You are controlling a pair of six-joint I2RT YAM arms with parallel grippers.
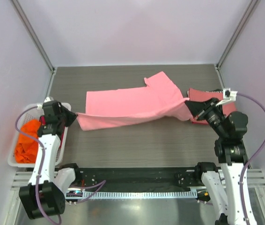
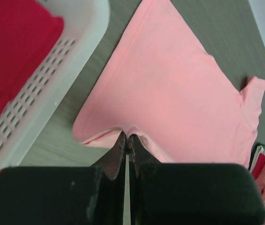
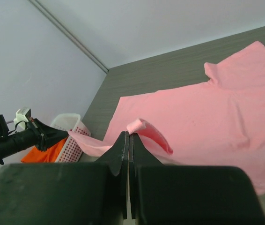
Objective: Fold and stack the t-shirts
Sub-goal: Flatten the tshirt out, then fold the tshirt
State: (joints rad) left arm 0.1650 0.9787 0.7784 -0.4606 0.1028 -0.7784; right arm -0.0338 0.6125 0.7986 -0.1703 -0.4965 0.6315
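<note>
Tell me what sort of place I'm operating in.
Probably a robot lab test cell: blank pale walls and metal corner posts box in a grey table, with the left gripper and right gripper pinching a pink t-shirt.

Counting one pink shirt [image 1: 132,105], one salmon shirt [image 1: 197,93], one basket [image 1: 28,108] (orange cloth [image 1: 27,140] and red cloth [image 2: 11,51] inside, number unclear), two grippers: left gripper [image 1: 74,114], right gripper [image 1: 188,100].

No writing, label, brand, number or sign can be read in any of the three views (the pink shirt [image 1: 128,105] shows only plain cloth, and the white basket [image 2: 53,89] only its lattice of holes).
</note>
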